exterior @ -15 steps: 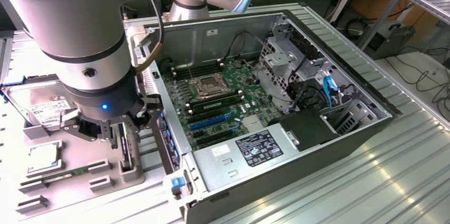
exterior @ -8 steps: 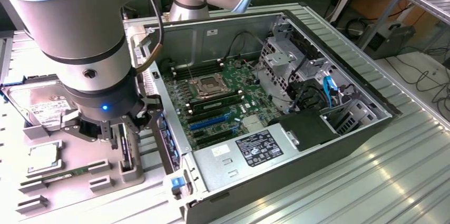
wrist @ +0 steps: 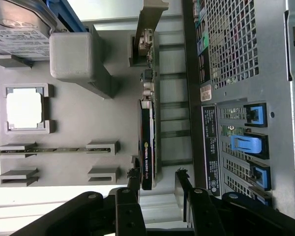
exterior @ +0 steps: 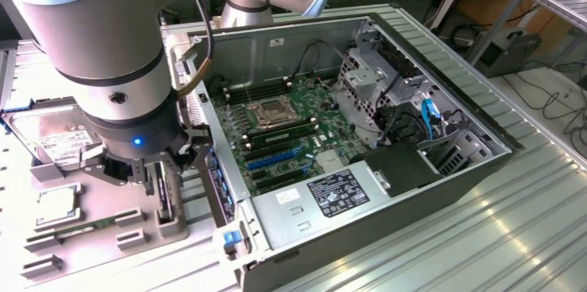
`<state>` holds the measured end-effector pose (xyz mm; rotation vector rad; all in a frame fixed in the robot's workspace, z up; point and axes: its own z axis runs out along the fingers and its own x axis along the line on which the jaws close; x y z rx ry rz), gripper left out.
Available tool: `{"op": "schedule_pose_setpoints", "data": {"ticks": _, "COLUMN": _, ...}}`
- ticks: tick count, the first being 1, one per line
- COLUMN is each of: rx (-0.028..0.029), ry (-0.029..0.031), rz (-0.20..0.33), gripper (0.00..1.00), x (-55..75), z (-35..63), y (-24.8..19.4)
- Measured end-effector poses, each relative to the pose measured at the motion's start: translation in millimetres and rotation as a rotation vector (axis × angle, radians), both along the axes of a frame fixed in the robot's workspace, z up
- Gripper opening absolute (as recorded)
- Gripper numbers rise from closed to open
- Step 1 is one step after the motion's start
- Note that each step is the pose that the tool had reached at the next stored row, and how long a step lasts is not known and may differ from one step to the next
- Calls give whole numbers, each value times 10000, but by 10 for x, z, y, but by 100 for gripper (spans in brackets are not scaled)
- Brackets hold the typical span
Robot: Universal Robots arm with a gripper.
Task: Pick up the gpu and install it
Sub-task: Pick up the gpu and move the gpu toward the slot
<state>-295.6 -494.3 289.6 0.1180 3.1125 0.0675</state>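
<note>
While upright on the grey tray point(wrist: 78, 123), gpu point(wrist: 147, 142) just inside the spread claw point(wrist: 157, 173)

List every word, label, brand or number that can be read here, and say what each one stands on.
"QUADRO": along the edge of the gpu, beside a small logo; the characters after it are too blurred to read.
Power supply label: dense print, too small to read.
Hard drive label: too small to read.
Rear case sticker: too small to read.
</note>
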Motion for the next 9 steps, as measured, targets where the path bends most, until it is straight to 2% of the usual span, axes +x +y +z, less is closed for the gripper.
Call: {"op": "schedule_pose_setpoints", "data": {"ticks": 9, "rx": 0, "ry": 0, "rz": 0, "gripper": 42, "x": 0, "z": -20, "y": 0}}
